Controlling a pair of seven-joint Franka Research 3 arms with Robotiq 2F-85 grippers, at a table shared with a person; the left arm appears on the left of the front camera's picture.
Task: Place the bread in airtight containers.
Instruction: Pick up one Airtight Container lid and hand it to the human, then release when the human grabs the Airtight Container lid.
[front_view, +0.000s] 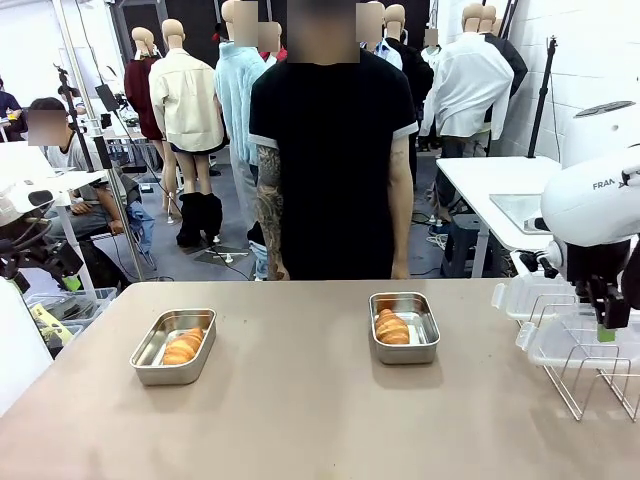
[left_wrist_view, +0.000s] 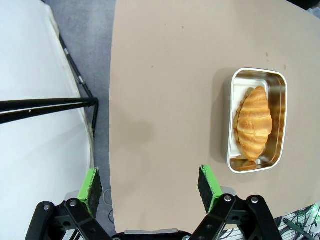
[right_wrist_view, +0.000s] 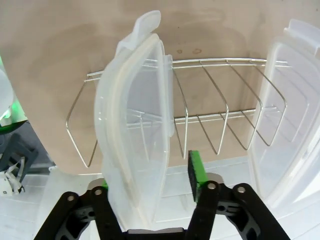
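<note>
The right gripper (right_wrist_view: 148, 175) had its jaws set to either side of a clear plastic lid (right_wrist_view: 135, 115), which stood on edge in the wire rack (right_wrist_view: 210, 120). The green pad (right_wrist_view: 194, 169) on one side stood just clear of the lid's rim, with a gap showing. The other pad was hidden behind the plastic, so the jaws straddled the lid and did not clamp it.

The lid's flat face ran in line with the fingers, and its long axis pointed straight away from the wrist. By my reading, a plain squeeze would catch it across its thickness. A second lid (right_wrist_view: 285, 100) leaned in a slot farther along the rack.

Out across the table (front_view: 300, 410), the nearer steel box (front_view: 428, 338) lay to the robot's left of the rack. It was uncovered, with a croissant (front_view: 391, 326) inside, and the right arm was the closer one to it.

The far steel box (front_view: 148, 352) held the second croissant (front_view: 184, 346), also uncovered. The left gripper (left_wrist_view: 150, 186) hung near it, empty, with its jaws spread wide.
</note>
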